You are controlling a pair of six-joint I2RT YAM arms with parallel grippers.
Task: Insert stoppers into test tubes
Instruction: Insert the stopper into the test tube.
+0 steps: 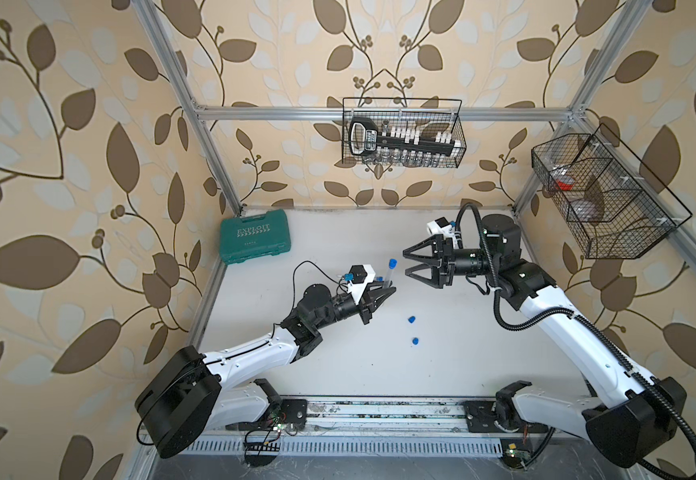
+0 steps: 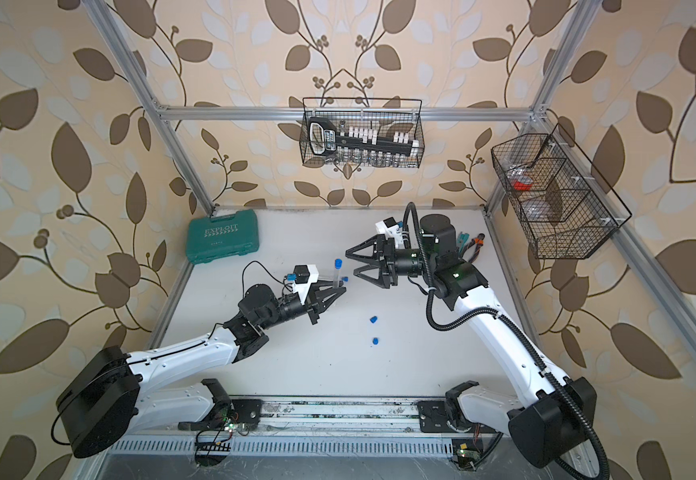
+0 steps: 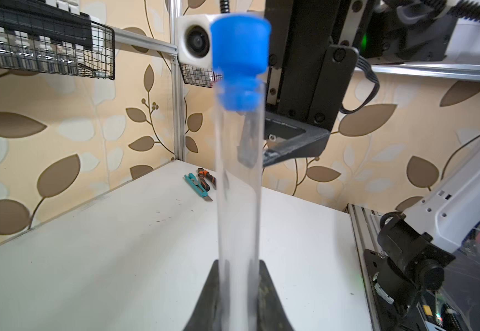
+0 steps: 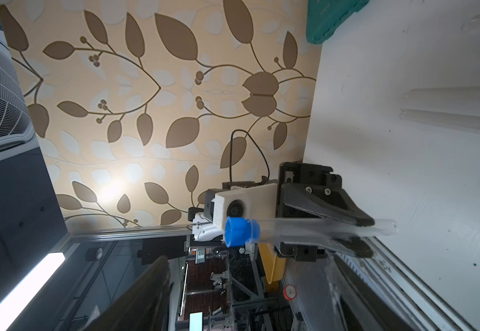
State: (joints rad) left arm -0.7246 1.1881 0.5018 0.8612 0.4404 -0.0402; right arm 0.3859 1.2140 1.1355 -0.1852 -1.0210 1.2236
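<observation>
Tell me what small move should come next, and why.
Probably the right gripper should move in to the tube's top and close on the stopper to press it in. Its jaws stand open beside the stopper, which already sits in the tube's mouth, and the left gripper holds the tube upright. Two loose stoppers lie on the table, so it could go for one after that.

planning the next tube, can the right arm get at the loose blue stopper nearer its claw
Probably yes: the right claw is open and empty, and that stopper lies on the table with nothing between them.
</observation>
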